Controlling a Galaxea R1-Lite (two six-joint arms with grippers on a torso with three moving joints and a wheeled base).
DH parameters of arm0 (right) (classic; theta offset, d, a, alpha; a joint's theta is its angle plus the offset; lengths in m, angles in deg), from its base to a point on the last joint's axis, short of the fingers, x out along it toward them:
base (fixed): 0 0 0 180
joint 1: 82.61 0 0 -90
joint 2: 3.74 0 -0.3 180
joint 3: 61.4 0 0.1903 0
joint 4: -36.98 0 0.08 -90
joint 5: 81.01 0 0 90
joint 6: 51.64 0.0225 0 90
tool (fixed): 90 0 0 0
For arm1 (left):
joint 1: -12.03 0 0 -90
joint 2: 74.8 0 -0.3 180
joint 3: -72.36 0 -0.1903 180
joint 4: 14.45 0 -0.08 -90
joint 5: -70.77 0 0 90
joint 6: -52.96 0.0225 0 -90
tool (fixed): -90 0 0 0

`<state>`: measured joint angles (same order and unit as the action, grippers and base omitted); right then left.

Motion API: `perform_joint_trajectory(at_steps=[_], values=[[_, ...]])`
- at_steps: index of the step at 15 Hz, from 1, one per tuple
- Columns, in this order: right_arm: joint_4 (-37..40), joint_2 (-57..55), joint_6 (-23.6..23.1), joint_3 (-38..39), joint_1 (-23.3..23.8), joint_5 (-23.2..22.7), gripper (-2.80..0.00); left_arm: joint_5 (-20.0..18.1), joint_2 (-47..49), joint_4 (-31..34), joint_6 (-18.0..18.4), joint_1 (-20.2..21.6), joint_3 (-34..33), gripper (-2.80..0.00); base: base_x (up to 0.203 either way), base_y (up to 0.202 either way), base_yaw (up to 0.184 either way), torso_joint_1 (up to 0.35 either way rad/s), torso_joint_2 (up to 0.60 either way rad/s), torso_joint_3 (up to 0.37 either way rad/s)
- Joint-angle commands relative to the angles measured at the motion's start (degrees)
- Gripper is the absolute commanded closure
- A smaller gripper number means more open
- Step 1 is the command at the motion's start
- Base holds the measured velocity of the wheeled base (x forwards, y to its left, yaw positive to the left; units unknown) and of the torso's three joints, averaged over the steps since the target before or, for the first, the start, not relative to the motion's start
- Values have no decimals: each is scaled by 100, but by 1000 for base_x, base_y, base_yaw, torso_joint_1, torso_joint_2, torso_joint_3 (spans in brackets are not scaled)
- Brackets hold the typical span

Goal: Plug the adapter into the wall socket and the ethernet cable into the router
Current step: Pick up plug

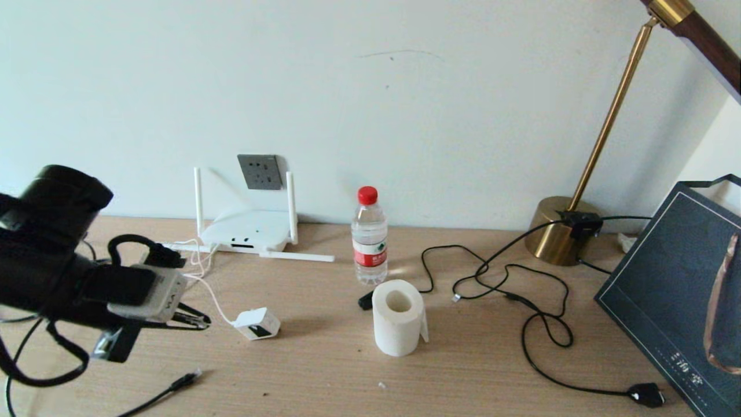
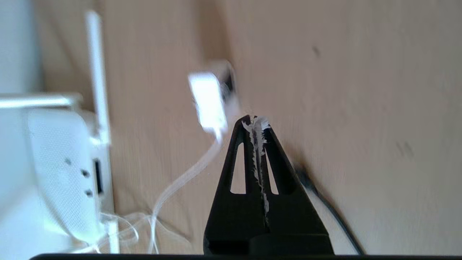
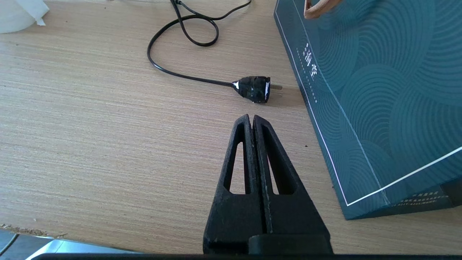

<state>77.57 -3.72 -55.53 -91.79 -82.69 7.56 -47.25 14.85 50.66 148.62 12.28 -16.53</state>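
Observation:
The white cube adapter (image 1: 257, 323) lies on the desk with its dark panel facing front; its thin white cord runs back to the router (image 1: 249, 231). My left gripper (image 1: 204, 320) hovers just left of the adapter, shut on nothing. In the left wrist view the gripper (image 2: 254, 119) points beside the blurred adapter (image 2: 207, 101), with the router (image 2: 61, 173) off to the side. The dark-grey wall socket (image 1: 259, 171) sits on the wall behind the router. The ethernet cable (image 1: 185, 379) lies at the front left, plug end free. My right gripper (image 3: 251, 118) is shut and empty, low over the desk.
A water bottle (image 1: 369, 237) and a toilet-paper roll (image 1: 398, 315) stand mid-desk. A brass lamp base (image 1: 558, 231) stands at the back right; its black cord ends in a chunky plug (image 3: 254, 89) by the right gripper. A dark blue bag (image 1: 683, 289) stands at the right.

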Motion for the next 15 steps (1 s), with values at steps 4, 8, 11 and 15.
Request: perform_joint_trajectory(at_steps=[4, 8, 11, 15], values=[[9, -2, -6, -1, -1, -6, 0, 285, 345, 518, 146, 92, 298, 0, 0, 0, 0, 0, 0, 0], [9, -2, -6, -1, -1, -6, 0, 250, 868, 431, 204, 21, 513, -280, 0, 0, 0, 0, 0, 0], [9, -2, -6, -1, -1, -6, 0, 261, 1358, 507, 631, -120, 1121, -280, 0, 0, 0, 0, 0, 0], [9, -2, -12, -1, -1, -6, 0, 289, 1805, 502, 130, -461, 1440, -280, 0, 0, 0, 0, 0, 0]])
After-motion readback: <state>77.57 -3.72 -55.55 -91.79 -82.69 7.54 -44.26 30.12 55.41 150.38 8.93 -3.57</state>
